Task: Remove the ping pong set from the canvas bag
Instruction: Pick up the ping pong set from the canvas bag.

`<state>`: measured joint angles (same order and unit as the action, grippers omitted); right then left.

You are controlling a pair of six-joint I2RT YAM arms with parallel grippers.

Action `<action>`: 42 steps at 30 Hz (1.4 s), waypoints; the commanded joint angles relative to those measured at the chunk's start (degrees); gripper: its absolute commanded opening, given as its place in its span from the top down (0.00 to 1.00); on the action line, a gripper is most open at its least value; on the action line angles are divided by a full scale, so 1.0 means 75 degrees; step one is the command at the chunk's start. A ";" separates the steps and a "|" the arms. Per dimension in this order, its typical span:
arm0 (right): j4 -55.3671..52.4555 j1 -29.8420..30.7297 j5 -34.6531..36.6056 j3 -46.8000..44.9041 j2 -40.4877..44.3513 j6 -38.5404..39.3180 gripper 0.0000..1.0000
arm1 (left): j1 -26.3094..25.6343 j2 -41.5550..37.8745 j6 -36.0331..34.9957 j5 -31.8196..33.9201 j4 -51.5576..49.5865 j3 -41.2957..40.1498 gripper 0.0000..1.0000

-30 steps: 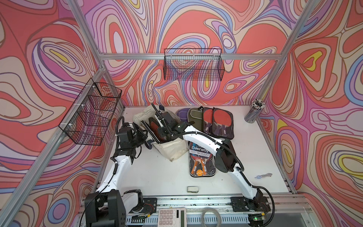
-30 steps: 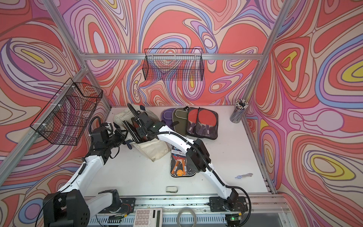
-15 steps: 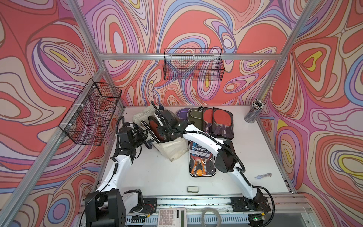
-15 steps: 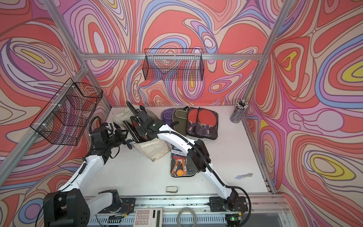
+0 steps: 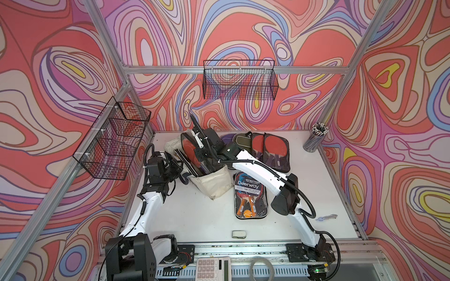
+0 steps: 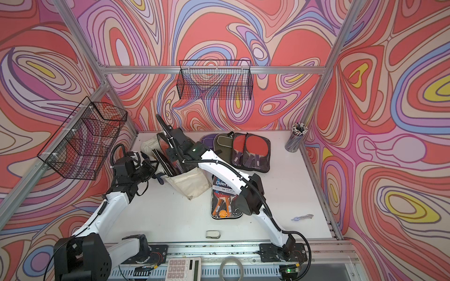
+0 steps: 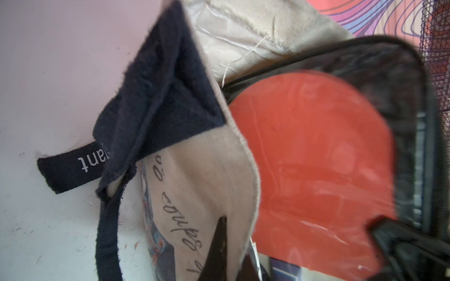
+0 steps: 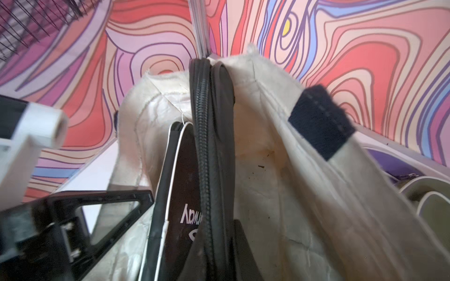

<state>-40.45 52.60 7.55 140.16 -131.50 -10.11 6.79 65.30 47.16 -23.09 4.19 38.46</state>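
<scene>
I see the canvas bag standing mouth-up. The ping pong set sticks tilted out of its mouth. My right gripper is clenched on the set's zip edge above the bag. My left gripper is clamped on the bag's rim by the navy strap.

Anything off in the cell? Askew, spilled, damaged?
Nothing spilled or broken. The canvas bag sits slumped and crumpled, with a paddle case jutting from its mouth at a tilt. Its raw inner seam trails loose threads, and dark specks dot the lining.

White links, blk joints, blk ribbed ext. cables.
</scene>
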 commanded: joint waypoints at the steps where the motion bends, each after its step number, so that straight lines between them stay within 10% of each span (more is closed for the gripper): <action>1: 0.0366 0.0039 0.0297 0.0379 0.0757 0.0104 1.00 | -0.0011 -0.0023 -0.0006 0.0045 0.0057 -0.0147 1.00; 15: 0.0761 0.0041 0.0905 -0.0549 0.2665 -0.0065 1.00 | -0.0003 -0.0041 0.0011 0.0105 0.0089 -0.0189 1.00; 42: 0.1450 -0.1163 0.2214 -0.6797 0.8471 -0.2420 1.00 | 0.0019 -0.0086 -0.0006 0.0289 0.0032 -0.0185 1.00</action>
<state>-31.35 45.78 23.03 91.05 -71.07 -23.73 6.81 65.23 47.18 -21.54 4.56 37.82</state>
